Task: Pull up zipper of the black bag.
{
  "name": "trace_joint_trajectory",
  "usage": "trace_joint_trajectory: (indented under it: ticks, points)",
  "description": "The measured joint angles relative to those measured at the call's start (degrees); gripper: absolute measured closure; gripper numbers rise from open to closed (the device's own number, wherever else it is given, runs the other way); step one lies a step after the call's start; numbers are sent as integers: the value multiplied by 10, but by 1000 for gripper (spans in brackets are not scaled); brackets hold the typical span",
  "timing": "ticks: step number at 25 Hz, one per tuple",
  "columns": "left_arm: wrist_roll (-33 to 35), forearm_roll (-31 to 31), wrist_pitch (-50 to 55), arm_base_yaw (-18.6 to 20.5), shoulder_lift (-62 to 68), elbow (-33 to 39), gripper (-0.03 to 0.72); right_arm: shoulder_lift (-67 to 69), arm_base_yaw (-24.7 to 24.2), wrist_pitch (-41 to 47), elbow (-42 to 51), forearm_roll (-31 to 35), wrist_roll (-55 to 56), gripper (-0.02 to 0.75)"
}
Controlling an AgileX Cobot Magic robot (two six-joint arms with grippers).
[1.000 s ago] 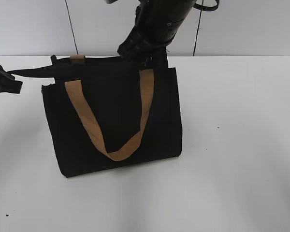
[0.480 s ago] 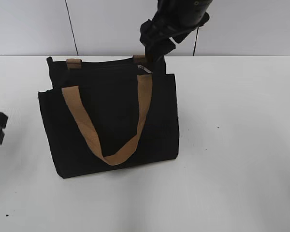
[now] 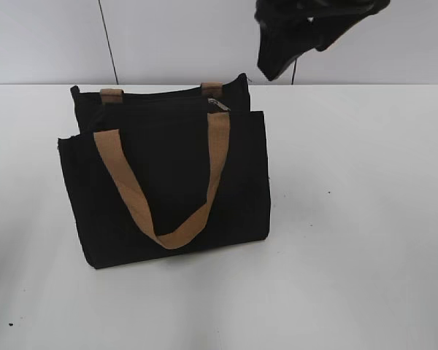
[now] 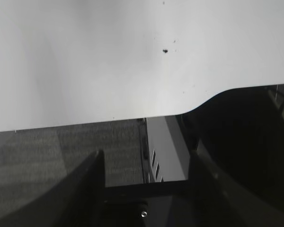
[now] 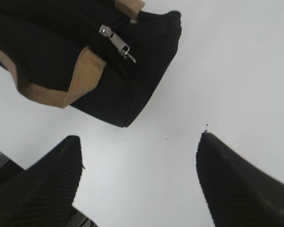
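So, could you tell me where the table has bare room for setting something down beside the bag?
The table is bare right of the black bag, out to the frame edge, and in front of it. A narrower bare strip lies to its left. The right gripper, open, hangs over the back near the bag's right end, where the zipper pull sits.

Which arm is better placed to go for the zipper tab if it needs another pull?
Probably the right. Its gripper hangs open above the bag's right end, with the zipper tab in its wrist view. The left gripper is open at the table edge, with no bag in its view.
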Motion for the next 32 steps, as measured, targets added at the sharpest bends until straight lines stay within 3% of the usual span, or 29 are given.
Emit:
trace_joint_trajectory:
  ticks: [9,15,23,32]
  points:
    - [47,5,4,0,-401,-1,260,-325,0,1,271,7,11,181]
    - [76,7,6,0,-583,16,260,-579,0,3,451,7,31,181]
    - [78,6,-1,-1,-627,94,263,-796,0,-12,614,9,32,181]
    - [85,2,-75,-1,-624,118,278,-816,0,-58,639,23,12,181]
